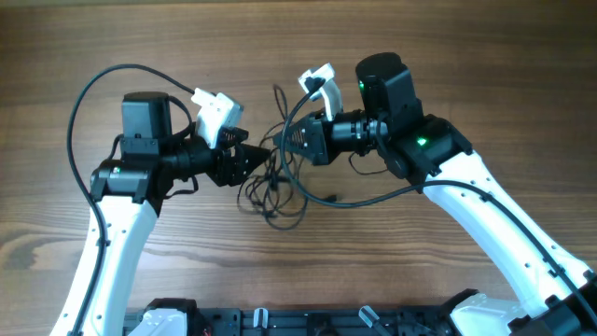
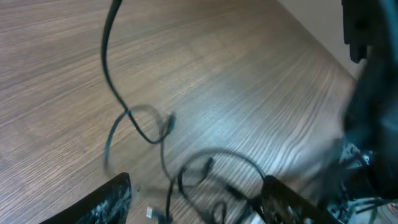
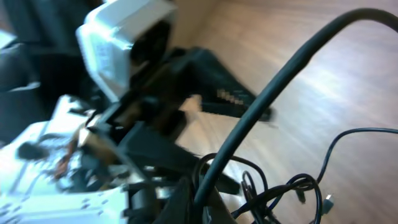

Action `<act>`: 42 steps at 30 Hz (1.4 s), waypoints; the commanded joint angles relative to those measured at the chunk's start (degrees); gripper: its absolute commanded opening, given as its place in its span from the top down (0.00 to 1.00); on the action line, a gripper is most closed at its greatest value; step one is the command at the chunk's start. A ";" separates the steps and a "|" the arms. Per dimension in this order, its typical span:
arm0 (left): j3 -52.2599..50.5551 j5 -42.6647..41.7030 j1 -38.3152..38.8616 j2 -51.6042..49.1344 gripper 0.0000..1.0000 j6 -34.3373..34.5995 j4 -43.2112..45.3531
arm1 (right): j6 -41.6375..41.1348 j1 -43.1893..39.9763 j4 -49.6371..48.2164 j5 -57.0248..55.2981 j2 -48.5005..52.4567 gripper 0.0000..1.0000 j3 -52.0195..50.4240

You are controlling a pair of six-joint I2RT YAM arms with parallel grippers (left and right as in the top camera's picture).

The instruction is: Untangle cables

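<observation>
Lying in a loose tangle near the middle of the wooden tabletop [image 1: 392, 271]: the cables [image 1: 272, 194], thin black loops with small plugs at some ends. At the tangle's left edge, the left tool [image 1: 254, 159], open, fingers spread wide over a few strands, touching them or not hard to tell. Facing it from the right, just beside it, the right tool [image 1: 285, 140], closed, pinching one strand held up off the wood. From the left wrist, one strand running up past the top of the frame, slack loops flat on the wood below. Heavy blur in both wrist views.
</observation>
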State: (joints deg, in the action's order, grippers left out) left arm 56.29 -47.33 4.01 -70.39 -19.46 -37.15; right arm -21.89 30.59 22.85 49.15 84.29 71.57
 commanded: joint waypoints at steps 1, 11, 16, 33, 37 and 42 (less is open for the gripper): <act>-0.04 -1.66 2.25 0.22 0.35 -1.36 0.07 | -0.74 0.15 -0.61 12.66 0.63 0.95 0.09; -0.04 9.79 2.89 0.22 0.96 5.51 -0.61 | -1.95 0.07 9.40 -15.85 0.63 0.90 0.09; -0.04 22.62 2.84 0.22 0.96 10.95 -2.40 | -9.99 0.07 23.19 -46.58 0.63 0.83 0.09; -0.02 15.87 2.84 4.07 0.96 15.80 3.78 | 11.91 3.65 16.37 -28.06 0.74 0.30 -2.10; -0.02 15.85 2.86 7.28 0.96 15.93 3.67 | 14.21 3.96 8.15 -20.74 0.76 0.28 -6.71; -0.02 15.87 2.86 10.91 0.96 15.93 3.67 | 14.29 3.96 -1.05 -12.11 1.36 0.26 -11.63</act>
State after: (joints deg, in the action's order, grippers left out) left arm 56.29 -30.09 7.03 -62.15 -3.92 -33.85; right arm -9.67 34.41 23.53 28.32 84.38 61.47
